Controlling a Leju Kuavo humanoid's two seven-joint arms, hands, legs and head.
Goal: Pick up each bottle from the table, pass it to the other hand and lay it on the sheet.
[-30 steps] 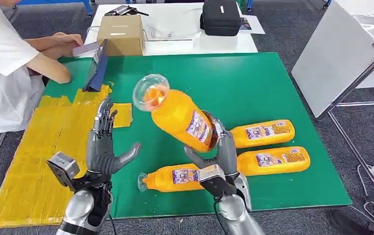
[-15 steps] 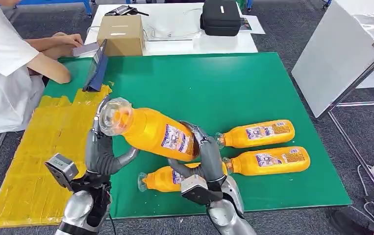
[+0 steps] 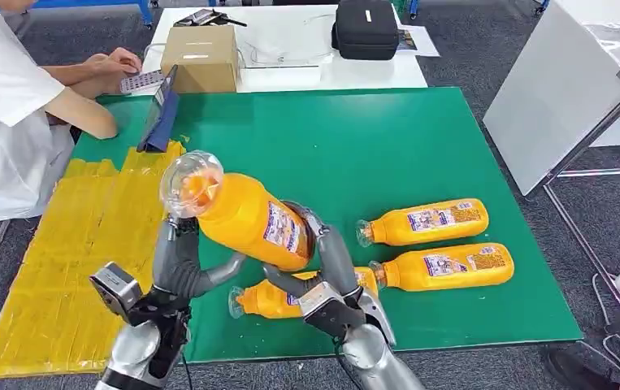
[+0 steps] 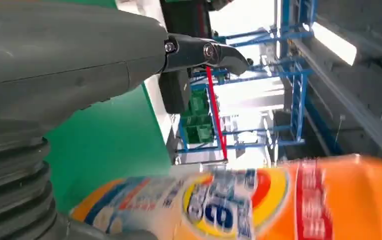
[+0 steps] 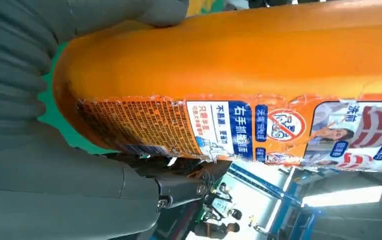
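My right hand [image 3: 323, 258] grips the base of an orange bottle [image 3: 241, 215] and holds it tilted above the green mat [image 3: 371, 138], its clear cap toward the yellow sheet [image 3: 62, 260]. My left hand [image 3: 180, 264] stands upright under the bottle's neck end, fingers behind it and thumb spread out beneath, not closed around it. The left wrist view has the bottle [image 4: 259, 205] close beside the thumb [image 4: 78, 55]. In the right wrist view the bottle [image 5: 259, 75] lies across that hand [image 5: 53, 165]. Three more orange bottles lie on the mat: two at right [image 3: 424, 222] [image 3: 444, 266], one partly hidden under my right hand [image 3: 266, 299].
A person in white [image 3: 6, 106] sits at the far left by a propped tablet [image 3: 158, 114]. Behind the mat, a white table carries a cardboard box [image 3: 199, 57] and a black case [image 3: 366, 28]. A white board [image 3: 558, 89] leans at the right.
My right hand carried the bottle leftward and tipped it flatter, bringing its neck end onto my left hand. The left hand shifted slightly toward it. The person's hand moved on their device.
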